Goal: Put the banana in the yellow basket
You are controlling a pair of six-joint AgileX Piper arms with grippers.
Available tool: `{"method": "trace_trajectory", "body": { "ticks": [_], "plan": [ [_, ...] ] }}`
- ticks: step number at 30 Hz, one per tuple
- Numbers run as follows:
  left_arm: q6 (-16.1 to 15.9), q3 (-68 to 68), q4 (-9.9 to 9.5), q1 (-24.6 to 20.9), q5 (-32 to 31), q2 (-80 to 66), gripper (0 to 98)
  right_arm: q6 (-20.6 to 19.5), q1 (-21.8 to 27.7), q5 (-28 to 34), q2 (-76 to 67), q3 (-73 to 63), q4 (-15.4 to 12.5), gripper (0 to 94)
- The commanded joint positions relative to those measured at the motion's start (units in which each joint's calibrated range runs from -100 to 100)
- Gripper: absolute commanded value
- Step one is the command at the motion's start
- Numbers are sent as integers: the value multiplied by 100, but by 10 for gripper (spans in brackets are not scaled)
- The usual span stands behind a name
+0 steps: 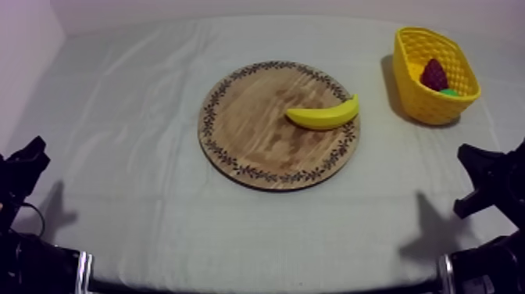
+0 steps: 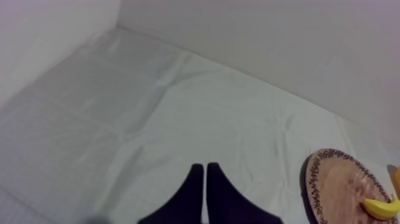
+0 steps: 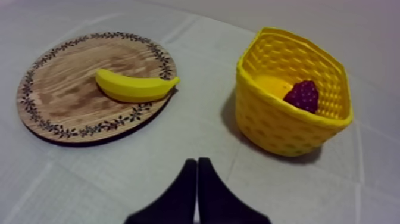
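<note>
Now | left tool (image 2: 205, 169), right tool (image 3: 197, 162) closed | banana (image 1: 324, 116) on board (image 1: 250, 137) | basket (image 3: 280, 128): small red fruit (image 3: 303, 95)

The left gripper (image 2: 205, 170) was matte black. Its two fingers (image 2: 193, 187) were broad at the base and tapered to blunt, rounded tips, with a thin pale seam between them. The right gripper (image 3: 197, 162) looked the same: two smooth black fingers narrowing into a wedge. From above, the left arm (image 1: 23, 168) was a black, angular shape with a jagged outline, and a bright silver band (image 1: 82, 270) ringed its dark body lower down. The right arm (image 1: 488, 176) was likewise black and blocky, with a matching band (image 1: 444, 274).
</note>
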Motion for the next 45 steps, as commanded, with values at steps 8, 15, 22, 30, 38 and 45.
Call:
{"method": "trace_trajectory", "body": {
  "ticks": [8, 15, 22, 30, 38, 45],
  "plan": [
    [-1, 0, 2, 0, -4, 0, 1, 146, -121, 188, 72, -54, 91, 6],
    [-1, 0, 2, 0, -4, 0, 1, -428, -395, 614, 980, -1276, 545, 7],
    [-1, 0, 2, 0, -4, 0, 1, -59, -557, 1287, 2383, -3409, 425, 7],
    [-1, 0, 2, 0, -4, 0, 1, -46, -937, 1598, 4088, -5391, 749, 8],
    [-1, 0, 2, 0, -4, 0, 1, 204, -1463, 1911, 5315, -6578, 911, 7],
    [-1, 0, 2, 0, -4, 0, 1, 772, -1645, 2537, 6275, -7620, 819, 7]
  ]
}}
